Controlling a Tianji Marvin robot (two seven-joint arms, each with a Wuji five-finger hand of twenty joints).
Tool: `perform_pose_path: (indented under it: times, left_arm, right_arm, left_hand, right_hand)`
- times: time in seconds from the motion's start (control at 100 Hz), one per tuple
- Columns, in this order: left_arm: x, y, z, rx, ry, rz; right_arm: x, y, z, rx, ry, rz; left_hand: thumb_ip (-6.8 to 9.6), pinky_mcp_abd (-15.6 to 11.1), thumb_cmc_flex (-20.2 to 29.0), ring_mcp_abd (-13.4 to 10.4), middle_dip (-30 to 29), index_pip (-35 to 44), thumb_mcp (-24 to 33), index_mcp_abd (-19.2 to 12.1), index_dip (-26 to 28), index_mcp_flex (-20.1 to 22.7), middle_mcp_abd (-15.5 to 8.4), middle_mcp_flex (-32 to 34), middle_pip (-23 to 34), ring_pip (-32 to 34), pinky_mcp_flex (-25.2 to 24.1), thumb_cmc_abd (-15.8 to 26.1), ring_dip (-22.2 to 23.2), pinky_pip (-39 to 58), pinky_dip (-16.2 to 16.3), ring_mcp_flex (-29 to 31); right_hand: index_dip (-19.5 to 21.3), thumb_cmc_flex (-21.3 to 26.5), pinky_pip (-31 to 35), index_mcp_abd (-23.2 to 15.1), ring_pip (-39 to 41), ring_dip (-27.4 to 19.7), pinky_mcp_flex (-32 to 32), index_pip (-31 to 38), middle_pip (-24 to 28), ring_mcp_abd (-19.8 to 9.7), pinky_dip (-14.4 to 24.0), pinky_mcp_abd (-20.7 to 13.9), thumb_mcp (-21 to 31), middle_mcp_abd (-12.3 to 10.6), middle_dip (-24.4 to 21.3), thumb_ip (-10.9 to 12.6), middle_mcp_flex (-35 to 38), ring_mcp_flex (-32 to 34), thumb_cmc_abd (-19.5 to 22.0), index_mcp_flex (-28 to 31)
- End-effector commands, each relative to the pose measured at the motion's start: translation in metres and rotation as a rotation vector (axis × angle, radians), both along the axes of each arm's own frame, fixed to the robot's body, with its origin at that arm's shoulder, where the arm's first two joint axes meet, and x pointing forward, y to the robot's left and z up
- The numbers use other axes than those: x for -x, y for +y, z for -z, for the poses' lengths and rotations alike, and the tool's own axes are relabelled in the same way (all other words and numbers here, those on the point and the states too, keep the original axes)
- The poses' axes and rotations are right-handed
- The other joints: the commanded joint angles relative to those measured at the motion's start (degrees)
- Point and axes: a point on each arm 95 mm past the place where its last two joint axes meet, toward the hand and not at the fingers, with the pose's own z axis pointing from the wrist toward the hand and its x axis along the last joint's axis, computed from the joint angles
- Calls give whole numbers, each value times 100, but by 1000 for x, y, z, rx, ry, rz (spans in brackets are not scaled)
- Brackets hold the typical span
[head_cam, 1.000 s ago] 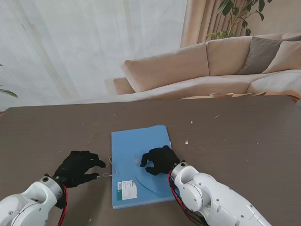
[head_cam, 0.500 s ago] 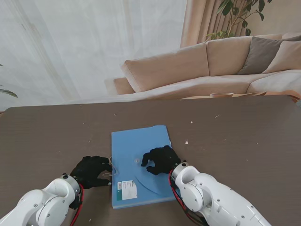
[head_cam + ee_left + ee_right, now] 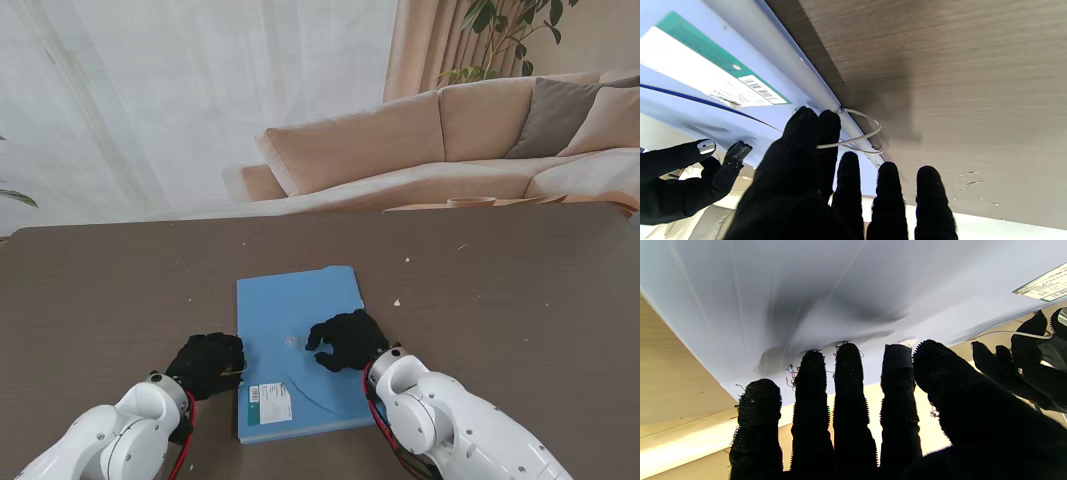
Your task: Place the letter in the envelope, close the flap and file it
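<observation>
Our left hand (image 3: pixel 208 362) pinches the thin white closure string (image 3: pixel 860 133) between thumb and forefinger at the left edge of the blue envelope (image 3: pixel 295 320), while our right hand (image 3: pixel 345 338), fingers spread and holding nothing, presses flat on the envelope's near right part beside the small round fastener (image 3: pixel 291 342). Risk, as we judge it: the string is fine and slack, so it could slip out of the pinch if we pull before the grip is firm; a hard pull could also drag the envelope across the table (image 3: pixel 520 300) should the right hand ease off. The envelope lies flat at the table's centre, near us, its curved flap line (image 3: pixel 300 385) and a white-and-green barcode label (image 3: pixel 268 402) at the near end. The surface is smooth, pale blue, slightly dimpled under the right fingers (image 3: pixel 848 373). The letter is not visible; we cannot tell whether it is inside.
</observation>
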Motion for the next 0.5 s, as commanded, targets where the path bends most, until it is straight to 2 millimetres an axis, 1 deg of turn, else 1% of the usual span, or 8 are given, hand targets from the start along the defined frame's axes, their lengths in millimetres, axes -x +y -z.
perform_pose_path:
  times: [0.0, 0.06, 0.13, 0.19, 0.21, 0.28, 0.35, 0.49]
  left_arm:
    - [3, -3, 1, 0, 17, 3]
    - [3, -3, 0, 8, 19, 0]
    - [3, -3, 0, 20, 20, -4]
    - [3, -3, -1, 40, 21, -9]
    - [3, -3, -2, 50, 22, -11]
    - [3, -3, -4, 84, 19, -19]
    - [3, -2, -7, 117, 17, -27]
    - [2, -3, -14, 190, 39, -47]
  right_arm:
    - [8, -2, 9, 28, 25, 7]
    - [9, -3, 9, 38, 12, 19]
    - [9, -4, 9, 50, -5, 26]
    - [10, -5, 8, 69, -20, 22]
    - [10, -5, 8, 77, -25, 20]
    - [10, -5, 8, 101, -36, 12]
    - [9, -5, 9, 111, -34, 6]
    - [7, -4, 10, 118, -22, -4]
  left_hand:
    - [15, -43, 327, 10, 49, -106, -94, 134, -134, 306, 49, 155, 41, 54, -98, 288, 90, 86, 27, -74]
    - [15, -47, 357, 15, 50, -146, -116, 177, -197, 385, 59, 175, 46, 67, -103, 312, 86, 100, 18, -77]
    - [13, -51, 373, 24, 51, -185, -143, 175, -248, 444, 76, 191, 52, 73, -113, 317, 81, 111, 9, -90]
    - [19, -56, 382, 17, 53, -242, -161, 165, -314, 508, 86, 207, 57, 82, -118, 313, 76, 123, 0, -96]
    - [22, -56, 382, 22, 54, -260, -167, 154, -336, 524, 89, 214, 60, 85, -126, 307, 76, 124, -4, -99]
    - [36, -42, 371, 35, 59, -376, -172, 117, -490, 650, 109, 243, 69, 101, -133, 259, 71, 144, -17, -98]
    - [34, -41, 368, 39, 56, -438, -168, 105, -587, 741, 114, 251, 65, 102, -140, 221, 67, 148, -26, -108]
    - [31, -58, 396, 22, 59, -449, -143, 193, -647, 891, 124, 248, 66, 98, -150, 149, 65, 159, -31, -144]
  right_hand:
    - [-191, -109, 136, 257, -113, -168, -37, -162, -179, 311, -4, -147, 143, 17, -189, 101, 199, 67, 92, 193]
    - [-248, -124, 225, 362, 5, -86, -196, -197, -217, 318, 61, -237, 136, -37, -250, 120, 183, -227, 135, 250]
    - [-230, -138, 297, 332, 269, 76, -450, -264, -56, 269, 163, -394, 90, -113, -124, 151, -193, -703, 190, 208]
    - [-187, -145, 330, 256, 590, 259, -637, -265, 289, 177, 246, -564, 42, -56, 195, 169, -773, -1175, 222, 182]
    - [-181, -149, 338, 224, 733, 339, -710, -250, 492, 159, 271, -623, 23, -38, 360, 172, -994, -1350, 231, 175]
    - [-206, -124, 353, 110, 1054, 512, -846, -151, 968, 123, 329, -732, -30, 12, 792, 176, -1539, -1711, 277, 163]
    - [-245, -79, 355, -51, 1186, 581, -930, -26, 1169, 86, 357, -778, -71, 13, 999, 171, -1817, -1865, 287, 157]
    - [-255, -48, 343, -125, 1209, 590, -952, 105, 1204, 81, 361, -782, -105, 1, 1056, 170, -1865, -1886, 272, 201]
